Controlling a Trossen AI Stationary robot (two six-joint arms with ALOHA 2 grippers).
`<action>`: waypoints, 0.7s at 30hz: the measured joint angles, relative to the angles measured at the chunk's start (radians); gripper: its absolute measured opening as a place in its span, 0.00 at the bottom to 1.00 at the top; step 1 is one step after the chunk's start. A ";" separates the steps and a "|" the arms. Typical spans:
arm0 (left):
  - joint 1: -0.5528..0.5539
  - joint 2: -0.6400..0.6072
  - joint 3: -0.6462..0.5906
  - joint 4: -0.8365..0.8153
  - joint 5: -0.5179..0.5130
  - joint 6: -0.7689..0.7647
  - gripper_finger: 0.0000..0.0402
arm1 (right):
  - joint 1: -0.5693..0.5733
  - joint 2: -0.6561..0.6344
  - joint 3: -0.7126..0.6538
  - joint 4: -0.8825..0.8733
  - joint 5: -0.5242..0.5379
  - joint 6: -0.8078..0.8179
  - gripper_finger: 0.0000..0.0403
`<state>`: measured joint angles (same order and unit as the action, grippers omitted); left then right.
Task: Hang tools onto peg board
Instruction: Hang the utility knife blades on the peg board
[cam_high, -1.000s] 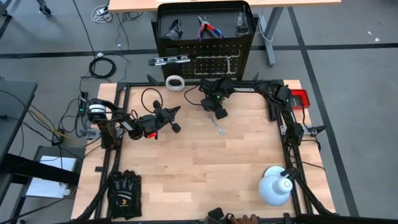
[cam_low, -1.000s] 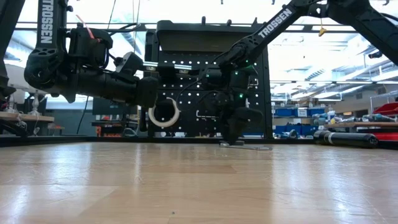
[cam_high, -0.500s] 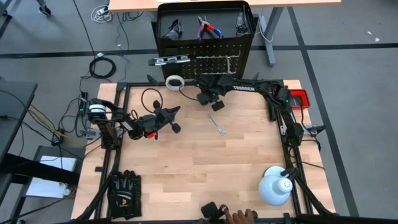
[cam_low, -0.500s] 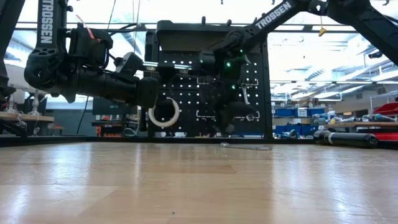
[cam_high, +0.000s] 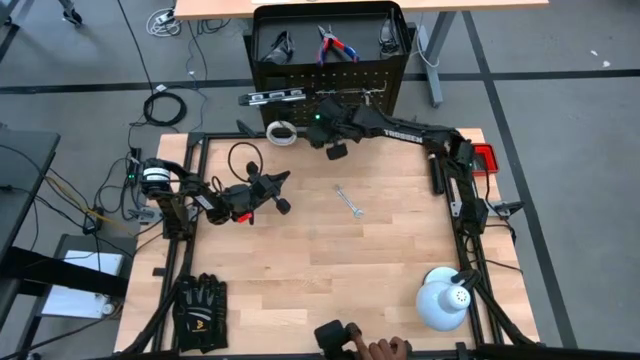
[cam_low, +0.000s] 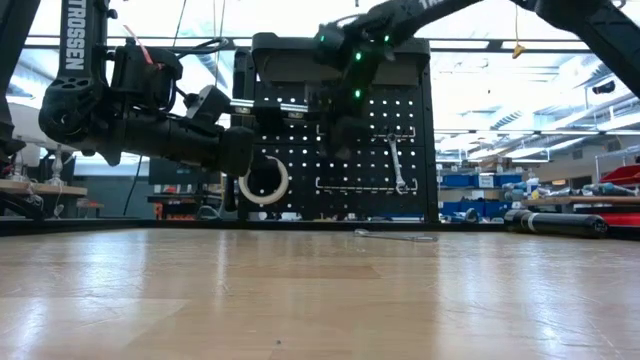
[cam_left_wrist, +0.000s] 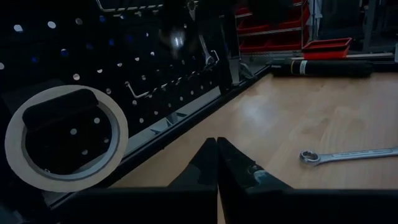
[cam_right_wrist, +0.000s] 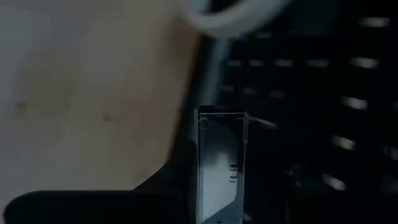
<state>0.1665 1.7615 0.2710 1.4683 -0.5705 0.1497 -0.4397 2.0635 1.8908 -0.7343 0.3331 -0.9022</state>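
The peg board (cam_high: 345, 100) stands past the table's far edge. A silver wrench (cam_low: 397, 165) hangs on it, a silver level bar (cam_high: 272, 97) sits at its left, and red-handled pliers (cam_high: 335, 45) lie in its top shelf. The white tape roll (cam_left_wrist: 65, 146) hangs upright low on the board. A second wrench (cam_high: 348, 201) lies flat on the table. My right gripper (cam_high: 335, 148) is raised before the board, shut on a flat silvery piece (cam_right_wrist: 221, 162). My left gripper (cam_left_wrist: 216, 152) is shut and level over the table's left. My right gripper pinches the flat silvery piece between its two fingers, at the end nearest the wrist (cam_right_wrist: 221, 199). Its squared free end (cam_right_wrist: 221, 118) sticks out ahead of the fingers. The fingers slant down toward the far edge. The piece is lifted clear of the table.
Black gloves (cam_high: 200, 312) lie at the near left corner and a white dome lamp (cam_high: 443, 300) at the near right. A small red box (cam_high: 482, 158) sits at the far right. A person's hand (cam_high: 385, 348) with a dark object shows at the near edge.
My right gripper has risen from the table beside the lying wrench and gone toward the far edge, up in front of the peg board, tipping from steeply down to a shallower slant. The wrench on the table has stayed put.
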 joint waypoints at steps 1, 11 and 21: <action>0.000 0.000 0.000 0.000 0.000 0.000 0.00 | 0.000 -0.010 0.000 0.010 0.015 0.007 0.27; 0.000 0.000 0.000 0.003 0.000 0.001 0.00 | -0.031 -0.018 -0.078 0.106 0.139 0.084 0.27; 0.000 0.000 0.000 0.002 0.000 0.004 0.00 | -0.005 -0.020 -0.144 0.144 0.207 0.009 0.27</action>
<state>0.1665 1.7615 0.2710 1.4704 -0.5705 0.1535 -0.4445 2.0434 1.7470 -0.5903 0.5398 -0.8931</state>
